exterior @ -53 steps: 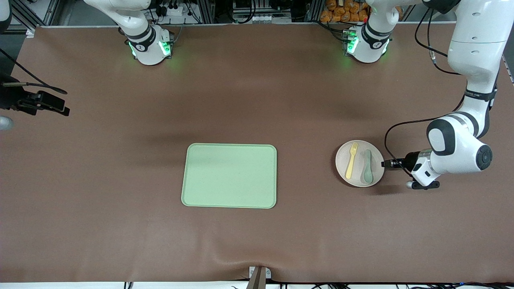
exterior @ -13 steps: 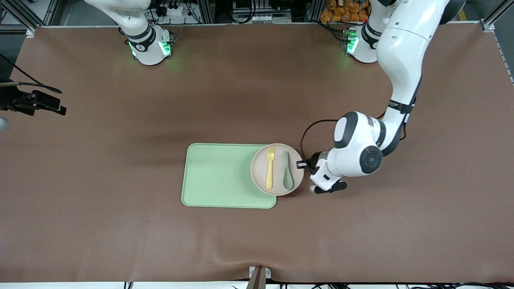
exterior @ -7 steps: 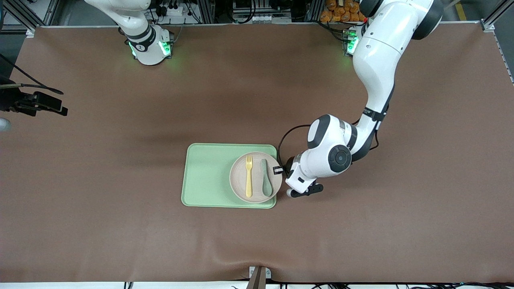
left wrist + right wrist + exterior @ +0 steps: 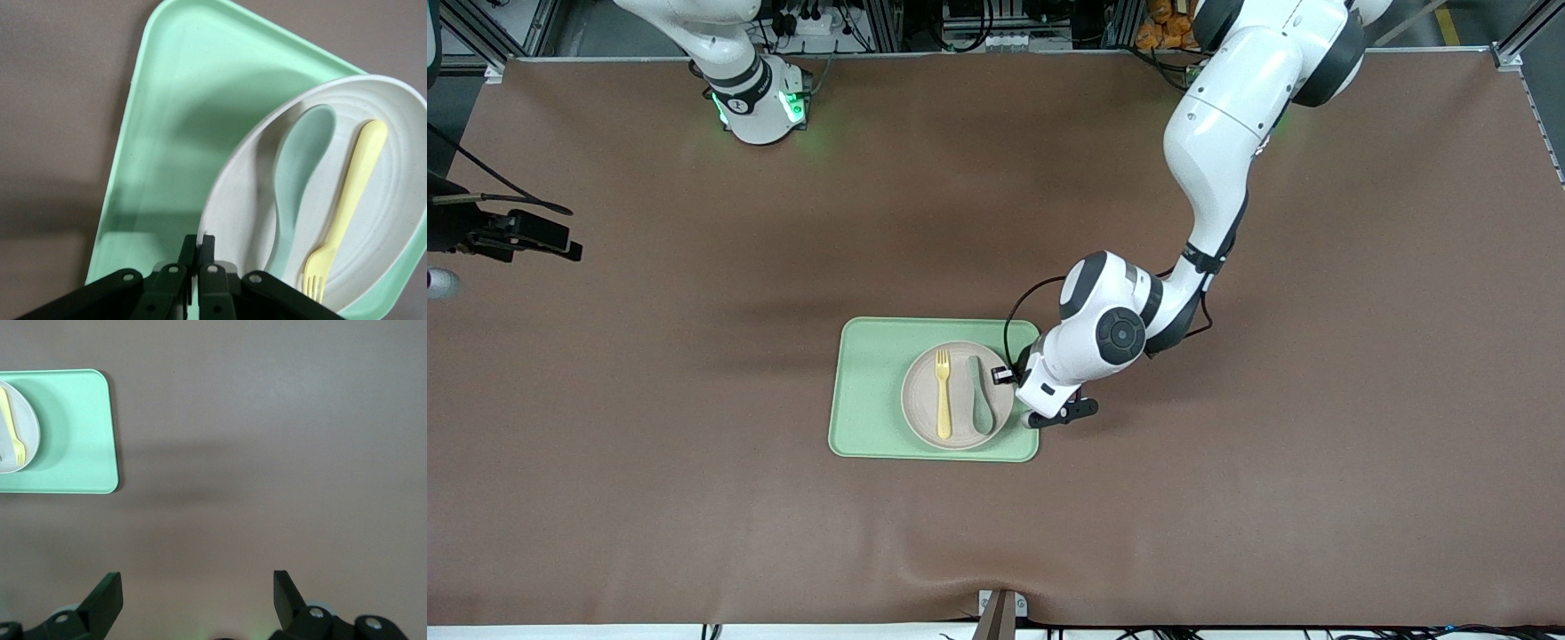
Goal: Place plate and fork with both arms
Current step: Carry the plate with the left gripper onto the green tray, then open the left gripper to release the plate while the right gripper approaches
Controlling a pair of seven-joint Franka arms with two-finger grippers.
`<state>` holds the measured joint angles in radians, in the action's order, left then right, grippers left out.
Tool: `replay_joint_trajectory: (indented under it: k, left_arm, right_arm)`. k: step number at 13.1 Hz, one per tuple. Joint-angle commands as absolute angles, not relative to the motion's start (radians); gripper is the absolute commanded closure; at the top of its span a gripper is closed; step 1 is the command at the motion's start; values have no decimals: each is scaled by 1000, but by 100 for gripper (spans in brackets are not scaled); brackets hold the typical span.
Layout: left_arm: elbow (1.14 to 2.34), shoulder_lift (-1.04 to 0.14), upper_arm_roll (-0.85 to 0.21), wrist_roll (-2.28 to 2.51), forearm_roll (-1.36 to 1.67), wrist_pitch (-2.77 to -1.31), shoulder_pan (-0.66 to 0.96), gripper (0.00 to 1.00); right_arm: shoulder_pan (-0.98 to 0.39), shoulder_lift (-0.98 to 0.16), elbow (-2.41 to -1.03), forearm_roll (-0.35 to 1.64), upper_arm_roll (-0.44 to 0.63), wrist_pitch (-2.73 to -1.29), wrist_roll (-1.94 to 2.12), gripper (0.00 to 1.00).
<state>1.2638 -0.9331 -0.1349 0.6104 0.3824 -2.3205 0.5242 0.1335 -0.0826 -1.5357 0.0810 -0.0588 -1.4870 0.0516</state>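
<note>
Front view, plate: the plate (image 4: 958, 396) is held over the light green tray (image 4: 871, 391), toward the left arm's end of it; whether it rests on the tray cannot be told.
Front view, cutlery: the fork (image 4: 943, 394) and a grey-green spoon (image 4: 979, 407) are carried on the plate, side by side.
Front view, left end effector (image 4: 1007, 376): placed at the plate's rim.
Front view, right end effector (image 4: 516, 233): parked over the bench (image 4: 649, 498) at the right arm's end; that arm is judged to be waiting.
Left wrist view: the fingers (image 4: 187, 261) are seen clamped together on the plate's rim.
Right wrist view: fingers spread apart over bare bench, nothing between them.
Progress: the plate is judged nearly placed; release and the fork's handling are left.
Obstruction: the spoon lies just beside the fork.
</note>
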Motion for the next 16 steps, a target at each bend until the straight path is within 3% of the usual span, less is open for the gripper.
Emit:
replay_joint_trajectory:
  k: [1,11,12,13,16]
  left_arm:
    - [1226,-966,-123,607,399,-2345,529,100]
    - [1250,-969,-123,609,354,-2335,535,100]
    - [1250,-969,-123,607,356,-2335,534,68]
    - [1250,-966,-121,609,354,-2335,535,1]
    - [1250,-933,-124,618,353,-2335,538,0]
  right_arm:
    - [101,-84,-1508,91,-67,-1489,52,0]
    - [-55,-158,-1479,98,-69,-1500,-144,0]
    - [-72,-164,-1476,100,-69,-1529,-144,0]
    - [-96,-172,-1476,89,-69,-1579,-141,0]
    - [-146,-234,-1453,92,-69,-1615,-181,0]
